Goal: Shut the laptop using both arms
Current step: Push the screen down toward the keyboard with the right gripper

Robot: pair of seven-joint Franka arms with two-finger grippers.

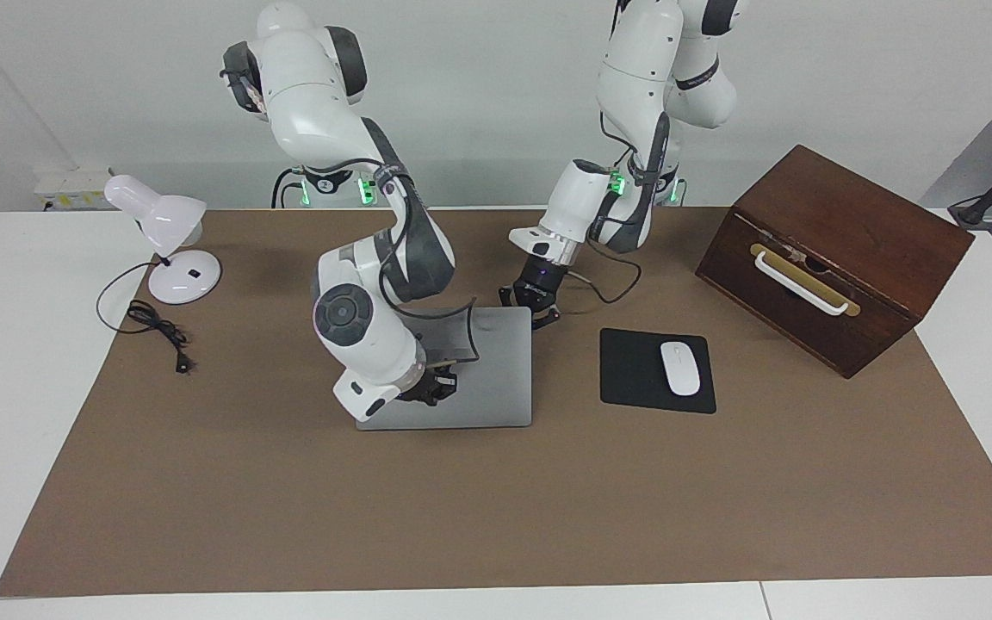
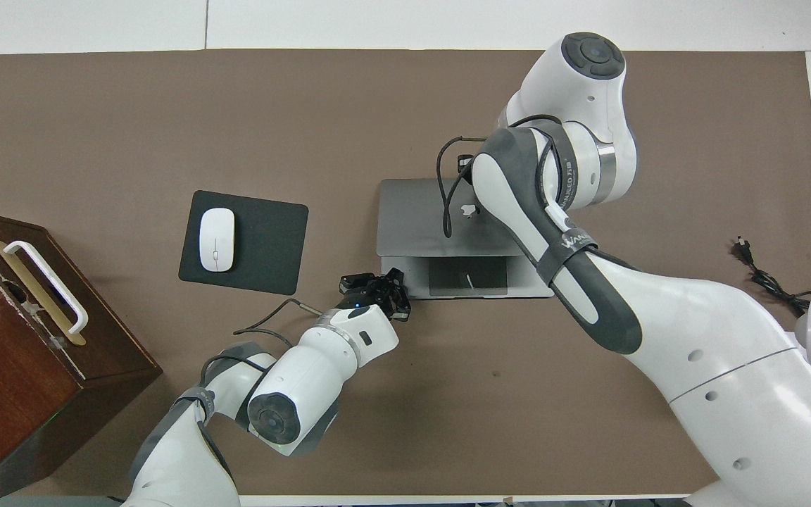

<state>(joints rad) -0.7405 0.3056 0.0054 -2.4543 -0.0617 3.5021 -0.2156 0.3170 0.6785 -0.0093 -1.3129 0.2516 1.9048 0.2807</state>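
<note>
I see a brown mat on a white table, white wall. Right gripper presses the laptop lid; left gripper at its corner; both sets of fingers pressed together.

Right arm arched high from its base, elbow bent sharply, forearm angled steeply down, wrist tucked low with the right gripper pointing down, fingertips pressed together. Left arm folded close to its base, forearm slanting down and inward, left gripper hanging low, fingertips together too, outer links splayed. Seen from overhead, left gripper at the tip of a short white forearm.
</note>
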